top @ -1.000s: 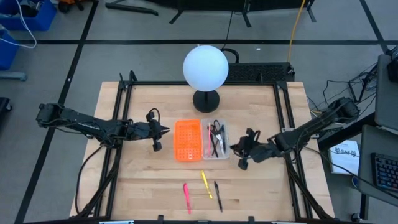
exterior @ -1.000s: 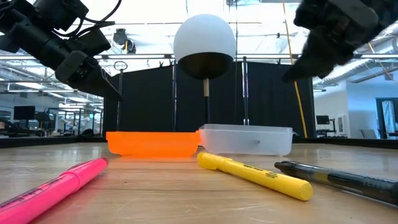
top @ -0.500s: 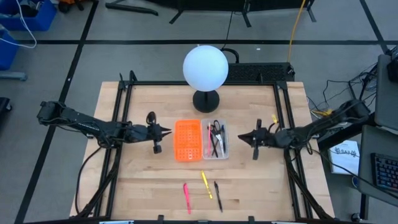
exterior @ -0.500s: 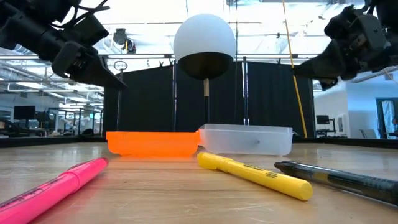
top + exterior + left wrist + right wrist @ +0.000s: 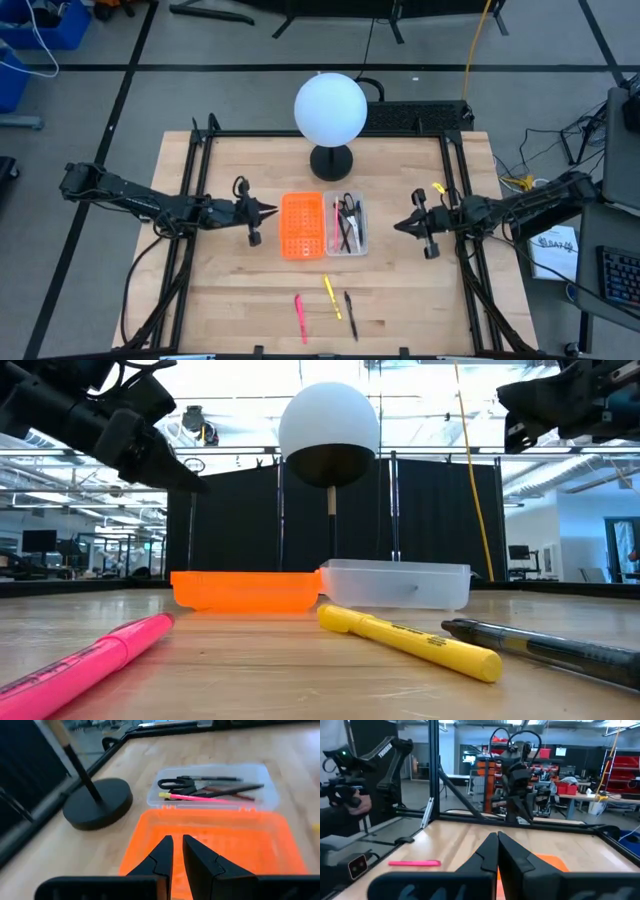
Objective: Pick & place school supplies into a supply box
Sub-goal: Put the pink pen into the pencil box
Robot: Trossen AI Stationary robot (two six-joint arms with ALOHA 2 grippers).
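Both end effectors, left (image 5: 268,210) and right (image 5: 400,227), hover level, empty.

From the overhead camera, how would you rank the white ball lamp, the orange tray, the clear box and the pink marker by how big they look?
1. White ball lamp, though it stands higher, nearer the camera, which flatters it.
2. Orange tray, clearly wider than the box.
3. Clear box, about equally long.
4. Pink marker, smallest.
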